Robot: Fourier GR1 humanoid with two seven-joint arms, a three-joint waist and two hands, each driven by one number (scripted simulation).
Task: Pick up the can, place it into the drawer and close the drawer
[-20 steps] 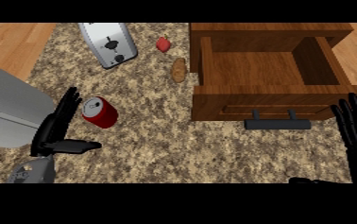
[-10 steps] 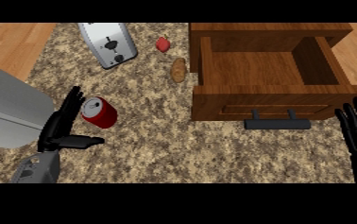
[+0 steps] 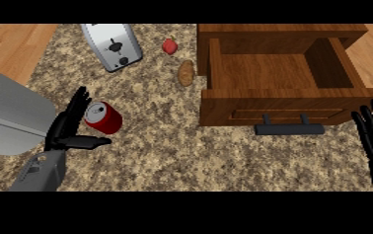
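A red can (image 3: 102,118) with a silver top stands upright on the speckled counter at the left. My left hand (image 3: 67,125) is right beside it on its left, fingers straight along the can's far side and thumb stretched out below it, open and not curled round it. The wooden drawer (image 3: 280,72) at the upper right is pulled open, with nothing inside and a black handle (image 3: 290,129) on its front. My right hand (image 3: 363,129) shows only as fingers up at the right edge, resting beside the drawer front.
A silver toaster (image 3: 111,45) lies at the top left. A small red pepper (image 3: 169,46) and a brown potato (image 3: 186,72) sit between the toaster and the drawer. A grey appliance (image 3: 18,114) stands at the left edge, close behind my left hand.
My left hand has crept up and right, closing in on the can, thumb now under it. The right hand has slid further out of the right edge.
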